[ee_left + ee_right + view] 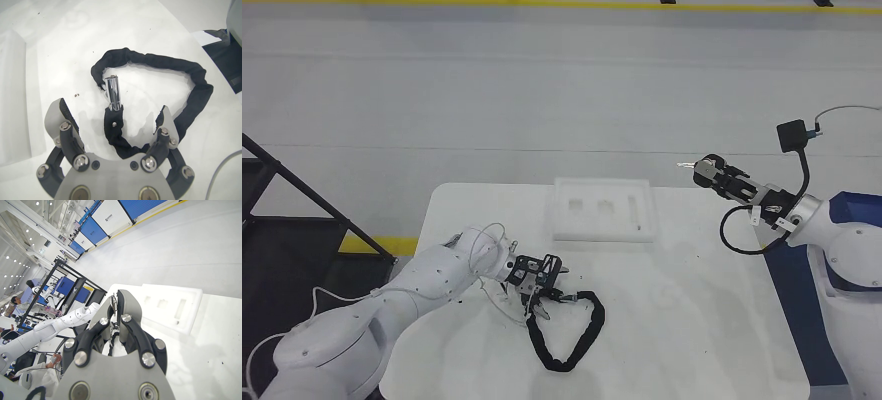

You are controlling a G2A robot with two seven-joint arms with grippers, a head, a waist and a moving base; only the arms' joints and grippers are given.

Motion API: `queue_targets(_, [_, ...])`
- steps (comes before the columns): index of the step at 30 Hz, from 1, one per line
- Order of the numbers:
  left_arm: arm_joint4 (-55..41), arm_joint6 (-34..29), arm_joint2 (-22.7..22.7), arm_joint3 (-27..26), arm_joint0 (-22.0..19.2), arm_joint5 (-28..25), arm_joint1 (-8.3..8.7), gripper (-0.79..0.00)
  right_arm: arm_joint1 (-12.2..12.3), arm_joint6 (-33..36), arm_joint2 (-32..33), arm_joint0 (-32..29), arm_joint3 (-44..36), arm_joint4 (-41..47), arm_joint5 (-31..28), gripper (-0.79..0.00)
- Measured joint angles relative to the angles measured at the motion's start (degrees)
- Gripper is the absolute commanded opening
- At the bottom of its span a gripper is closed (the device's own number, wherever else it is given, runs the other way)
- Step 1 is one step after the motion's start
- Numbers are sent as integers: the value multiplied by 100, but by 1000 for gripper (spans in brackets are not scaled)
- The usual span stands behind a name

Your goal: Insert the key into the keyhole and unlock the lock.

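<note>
On the near left part of the table (692, 320), I have the left gripper (113, 106) low over the chain lock (577, 335), jaws spread wide and holding nothing. One cloth-covered end of the chain (170, 62) runs up between the open fingers (63, 110) without touching either pad. The shiny metal lock barrel (113, 92) lies flat just past the fingertips, pointing away from the wrist. The rest of the chain loops round in a ring on the table and passes back under the gripper.

By the far right corner I see the right gripper (704, 168) held up in the air, clamped tight on the key (686, 163), which sticks out to the left, well apart from the lock. A white foam tray (604, 235) with three recesses sits at the far middle of the table.
</note>
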Motion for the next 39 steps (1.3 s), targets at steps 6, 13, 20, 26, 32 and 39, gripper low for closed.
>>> queue_targets(6, [-8,-53,-4,144,45,246,-133,-71,0,0,0,0,0,0,0,-785])
queue_targets(13, [-11,-202,1,214,95,303,-261,-403,0,0,0,0,0,0,0,-785])
queue_targets(20, [28,-364,-14,313,102,338,-353,-785,0,0,0,0,0,0,0,-785])
queue_targets(26, [-134,-409,-108,440,93,260,-405,-785,0,0,0,0,0,0,0,-785])
queue_targets(32, [-337,-267,-235,385,39,14,-402,-785,0,0,0,0,0,0,0,-785])
queue_targets(39, [-702,-161,-483,188,9,-242,-332,-785,0,0,0,0,0,0,0,-785])
